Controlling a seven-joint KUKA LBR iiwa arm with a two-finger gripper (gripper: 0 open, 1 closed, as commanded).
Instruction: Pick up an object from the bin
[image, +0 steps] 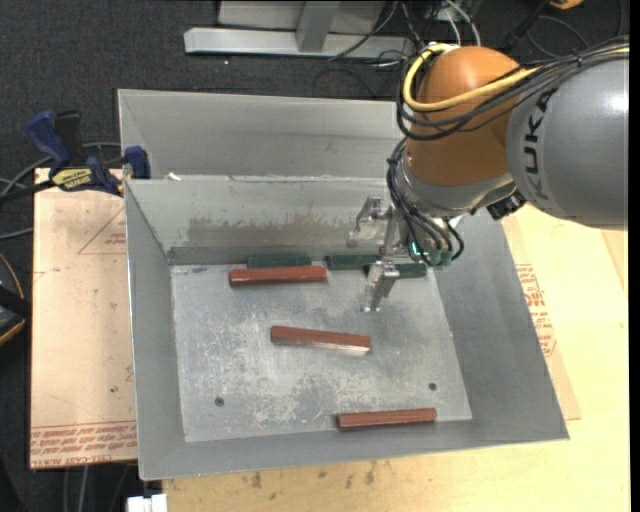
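The gripper (378, 292) hangs low over the back part of the grey metal bin (150, 330), right of the middle. From this angle I cannot tell whether it is spread or pressed together, and nothing is visibly pinched in it. Nearest to it is a dark green bar (350, 262), lying flat along the bin's back edge and seemingly just behind the gripper. Further left along that edge lie a second green bar (280, 261) and, just in front of it, a red-brown bar (278, 276). Another red-brown bar (320, 339) lies mid-floor, and a third (386, 418) lies by the front edge.
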